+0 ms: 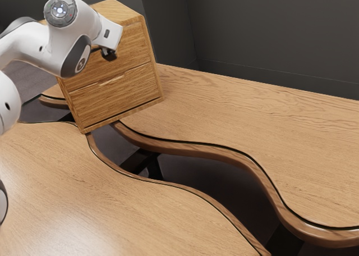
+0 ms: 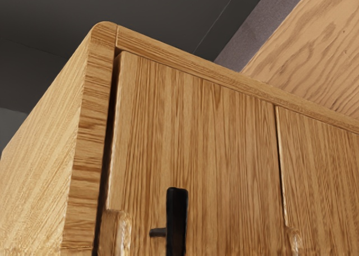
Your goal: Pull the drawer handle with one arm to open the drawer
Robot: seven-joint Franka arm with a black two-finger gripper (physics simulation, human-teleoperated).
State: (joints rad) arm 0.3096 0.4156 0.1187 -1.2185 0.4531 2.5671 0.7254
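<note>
Dark walls are backing a curved wooden worktop (image 1: pixel 252 127), where a cabinet (image 1: pixel 118 10) is standing at the exterior view's left. The gripper (image 1: pixel 109 55) is sitting against the upper drawer (image 1: pixel 134 48) near its wooden handle (image 2: pixel 176 211); whether it is gripping cannot be told. The drawer is looking barely out, so most of the pulling is likely remaining.

The cabinet (image 1: pixel 118 93) blocks the way ahead — open table (image 1: pixel 252 127) spreads toward the exterior view's right.

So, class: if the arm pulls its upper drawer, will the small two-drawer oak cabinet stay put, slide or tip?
The oak cabinet looks rigid: thick board walls. It stands apparently loose on the smooth wooden table, so it may slide. The gripper is high up, so a pull could tip it.
</note>
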